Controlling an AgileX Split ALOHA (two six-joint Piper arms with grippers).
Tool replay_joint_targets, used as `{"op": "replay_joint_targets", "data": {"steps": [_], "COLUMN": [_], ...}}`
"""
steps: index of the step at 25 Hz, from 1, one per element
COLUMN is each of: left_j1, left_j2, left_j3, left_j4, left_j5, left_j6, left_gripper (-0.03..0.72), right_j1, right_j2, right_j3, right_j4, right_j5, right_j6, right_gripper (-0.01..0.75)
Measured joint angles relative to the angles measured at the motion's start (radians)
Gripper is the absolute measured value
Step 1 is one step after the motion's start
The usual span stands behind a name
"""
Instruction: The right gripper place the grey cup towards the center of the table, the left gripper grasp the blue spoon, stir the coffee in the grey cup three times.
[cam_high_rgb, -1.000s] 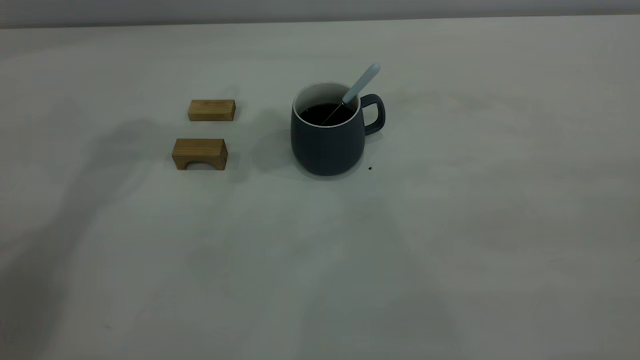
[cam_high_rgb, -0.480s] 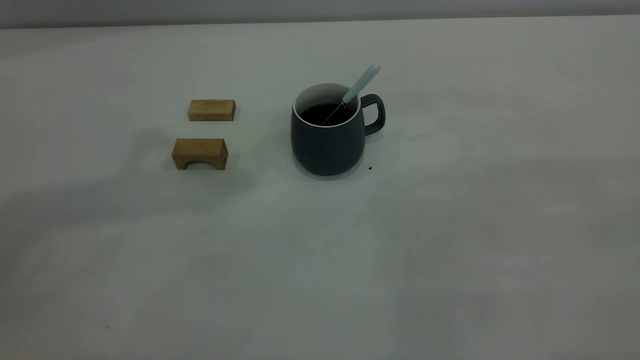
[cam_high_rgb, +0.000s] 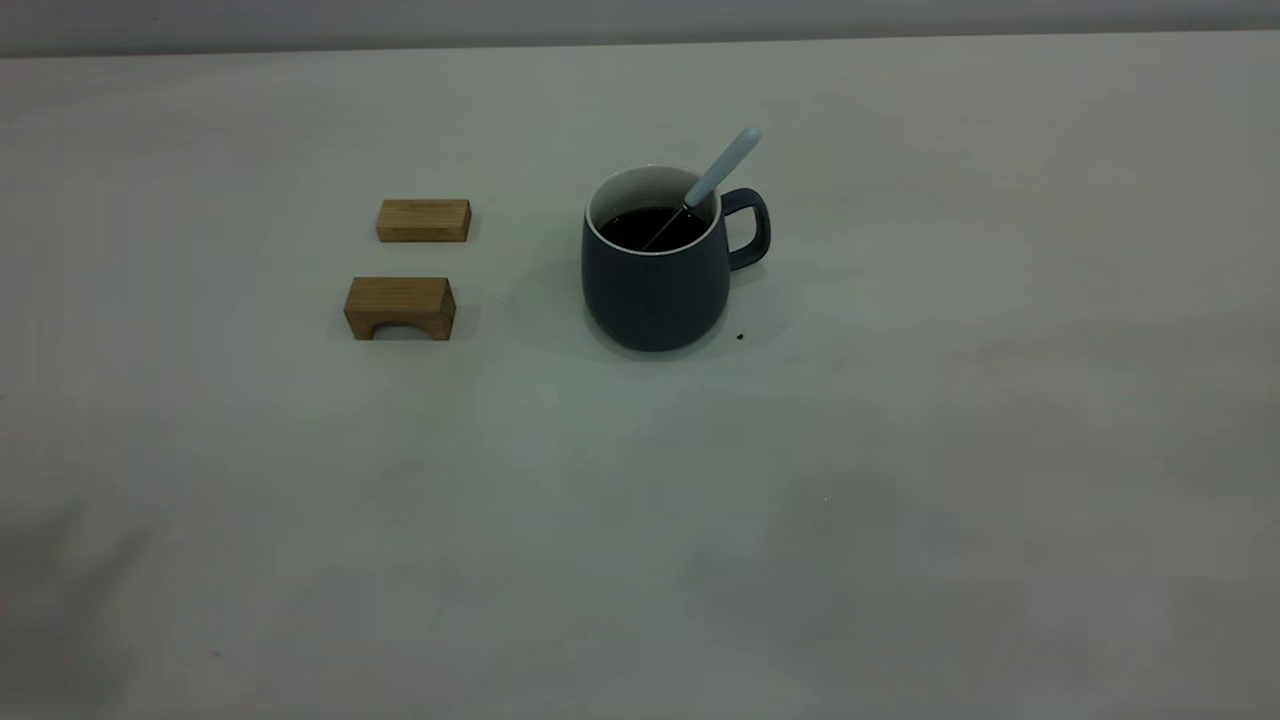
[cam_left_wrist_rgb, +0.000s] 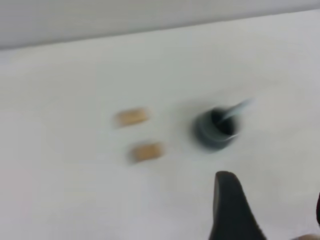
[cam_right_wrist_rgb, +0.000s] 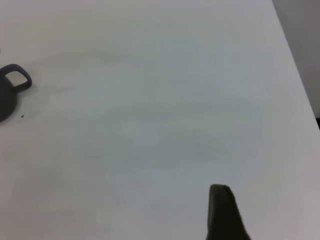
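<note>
The grey cup (cam_high_rgb: 655, 285) stands upright near the middle of the table (cam_high_rgb: 900, 450), its handle toward the right. Dark coffee (cam_high_rgb: 648, 228) fills it. The blue spoon (cam_high_rgb: 725, 165) leans in the cup, bowl under the coffee, handle over the rim above the cup's handle. No gripper appears in the exterior view. In the left wrist view the left gripper (cam_left_wrist_rgb: 272, 210) is open, empty and far from the cup (cam_left_wrist_rgb: 215, 131) and spoon (cam_left_wrist_rgb: 239, 108). The right gripper (cam_right_wrist_rgb: 272, 215) shows one finger (cam_right_wrist_rgb: 222, 215) with nothing beside it; it is open, well off from the cup (cam_right_wrist_rgb: 6, 100).
Two tan wooden blocks lie left of the cup: a flat one (cam_high_rgb: 423, 220) farther back and an arched one (cam_high_rgb: 400, 307) nearer. A small dark speck (cam_high_rgb: 740, 336) sits by the cup's base. The table's right edge (cam_right_wrist_rgb: 300, 85) shows in the right wrist view.
The arms' shadows have drawn back across the table toward its near-left corner and faded. Cup, spoon and blocks have not moved.
</note>
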Motion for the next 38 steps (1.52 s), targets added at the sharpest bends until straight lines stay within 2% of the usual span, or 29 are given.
{"op": "replay_joint_targets", "data": {"steps": [6, 12, 16, 23, 30, 38], "left_j1": [0.0, 0.0, 0.0, 0.0, -0.032, -0.033], "left_j2": [-0.289, -0.561, -0.746, -0.952, -0.956, -0.956], "left_j3": [0.291, 0.609, 0.75, 0.842, 0.847, 0.847], "left_j4": [0.172, 0.242, 0.244, 0.22, 0.232, 0.232], "left_j5": [0.0, 0.0, 0.0, -0.009, -0.017, -0.017], "left_j6": [-0.075, -0.075, -0.075, -0.056, -0.05, -0.05], "left_gripper": [0.478, 0.478, 0.478, 0.478, 0.478, 0.478], "right_j1": [0.0, 0.0, 0.0, 0.0, 0.0, 0.0], "right_j2": [0.0, 0.0, 0.0, 0.0, 0.0, 0.0], "right_j3": [0.0, 0.0, 0.0, 0.0, 0.0, 0.0], "right_j4": [0.0, 0.0, 0.0, 0.0, 0.0, 0.0], "right_j5": [0.0, 0.0, 0.0, 0.0, 0.0, 0.0], "right_j6": [0.0, 0.0, 0.0, 0.0, 0.0, 0.0], "right_gripper": [0.497, 0.497, 0.497, 0.497, 0.497, 0.497]}}
